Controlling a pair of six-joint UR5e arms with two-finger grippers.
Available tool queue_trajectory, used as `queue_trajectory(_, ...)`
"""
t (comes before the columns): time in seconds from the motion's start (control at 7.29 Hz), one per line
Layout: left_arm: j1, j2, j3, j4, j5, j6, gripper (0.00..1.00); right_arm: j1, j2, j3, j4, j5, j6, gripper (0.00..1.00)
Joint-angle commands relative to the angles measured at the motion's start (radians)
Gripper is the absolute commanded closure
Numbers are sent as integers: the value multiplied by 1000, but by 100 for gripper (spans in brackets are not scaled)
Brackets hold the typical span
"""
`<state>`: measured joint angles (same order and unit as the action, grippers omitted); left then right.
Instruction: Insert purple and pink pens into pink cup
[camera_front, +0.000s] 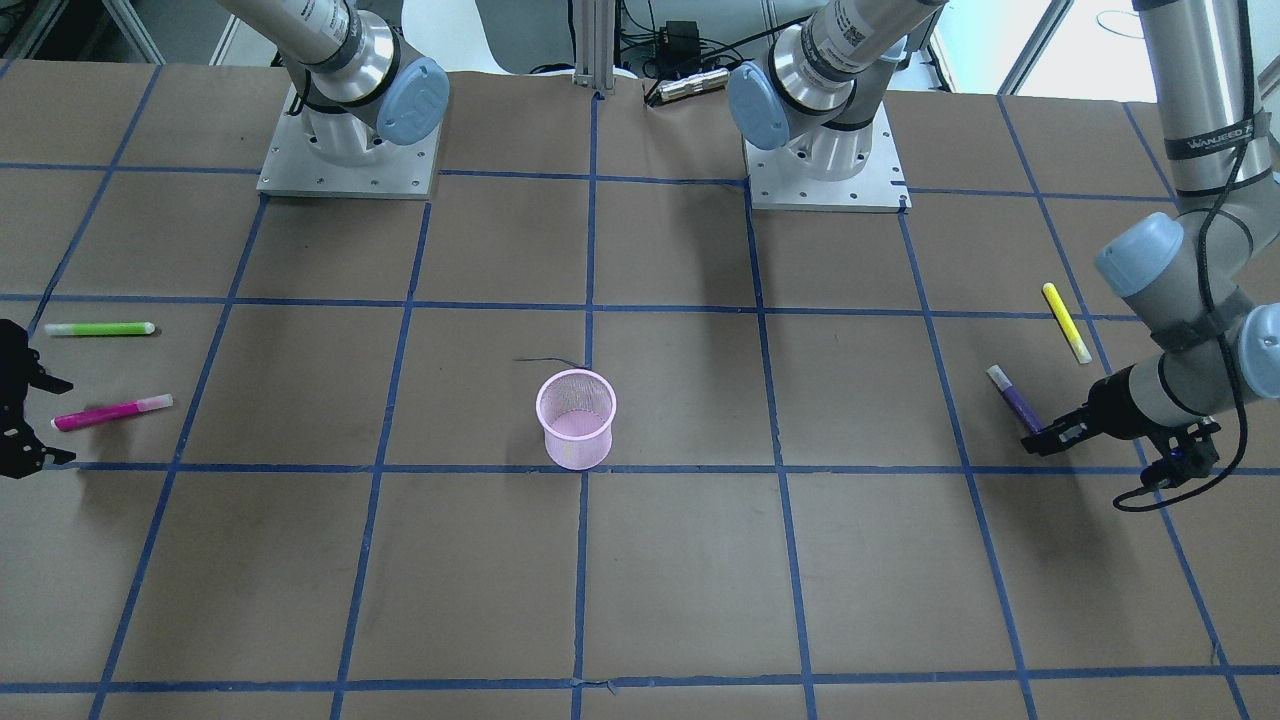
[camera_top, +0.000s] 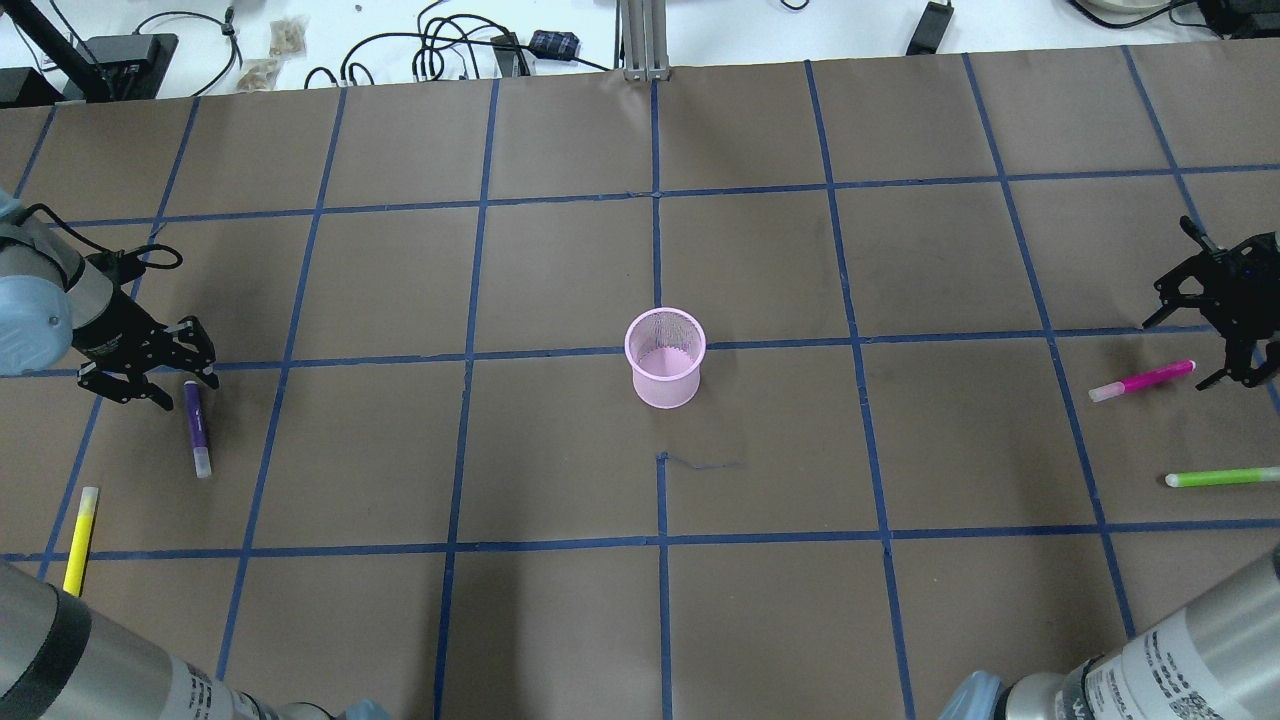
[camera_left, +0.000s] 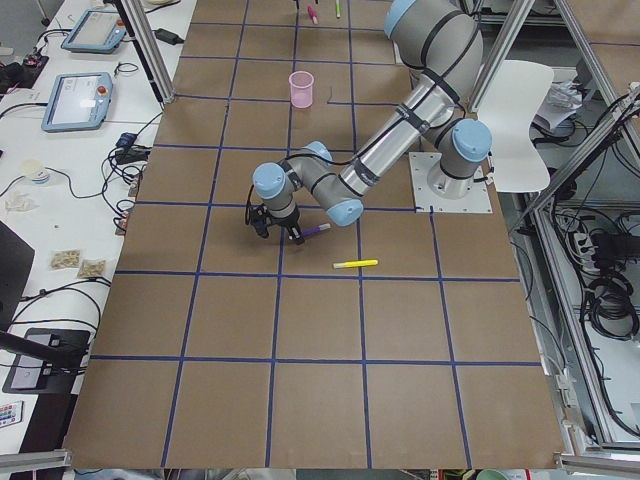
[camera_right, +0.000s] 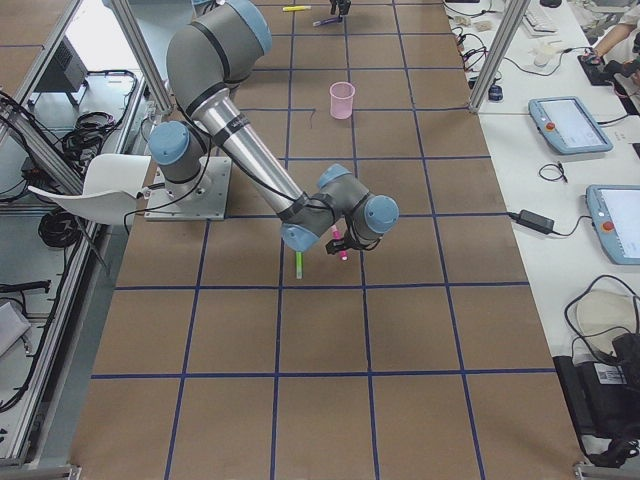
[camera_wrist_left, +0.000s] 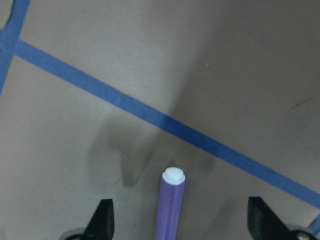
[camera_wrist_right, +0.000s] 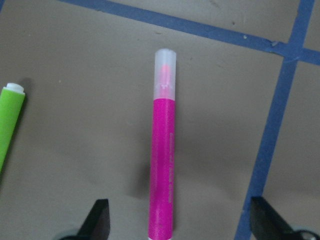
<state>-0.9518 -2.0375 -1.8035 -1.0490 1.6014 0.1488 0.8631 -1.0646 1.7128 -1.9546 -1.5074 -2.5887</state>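
Reference: clock directions are read in the overhead view, with 12 o'clock pointing away from the robot.
Yellow pen (camera_top: 80, 525): laid flat at 8 o'clock from the cup. It is not called for by the task and is to be left alone.
Left pincer (camera_top: 180, 390): spread wide and holding nothing. It is set low astride the 12 o'clock end of the purple pen, so that the barrel is crossed by the closing line. Contact with the tabletop (camera_top: 560, 260) cannot be judged.
Purple pen (camera_top: 196, 425): laid flat at 9 o'clock from the cup, well apart from it, with its white cap pointing to 6 o'clock.
Pink cup (camera_top: 665, 385): stood upright at mid-tabletop, mouth open and empty. It appears placed to be reached by either arm.
Pink pen (camera_top: 1142, 380): laid flat at 3 o'clock from the cup, well apart, with its clear cap pointing to 9 o'clock.
Right pincer (camera_top: 1180, 352): spread wide and holding nothing. It is centred over the pink pen's 3 o'clock end, with one finger on each side of the barrel.
Green pen (camera_top: 1220, 477): laid just beside the pink pen, at its 5 o'clock. It is judged a risk of being nudged.
Step in hand: both grasps are judged prepared, and neither is closed yet.
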Motion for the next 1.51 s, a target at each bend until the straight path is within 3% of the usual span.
queue_trajectory(0.0,1,-3,1,0,3,5,54,-10,0,22,-12,12,-5,1)
queue_trajectory(0.14,1,-3,1,0,3,3,63,-10,0,22,-12,12,-7,11)
queue_trajectory(0.41,1,-13,3,0,0,-1,63,-10,0,22,-13,15,-33,49)
queue_trajectory(0.55,1,-15,6,0,0,-9,77,-10,2,22,-36,15,-37,66)
queue_trajectory(0.69,1,-15,9,-8,0,-15,100,-10,2,22,-52,13,-36,78)
queue_trajectory(0.82,-1,-13,12,-20,2,-18,100,-10,2,22,-50,15,-36,88)
queue_trajectory(1.1,-13,20,18,-26,-1,-87,100,-10,-8,21,-50,21,-31,96)
queue_trajectory(1.37,-30,80,56,-25,-17,-89,100,-10,-26,11,-47,56,-25,98)
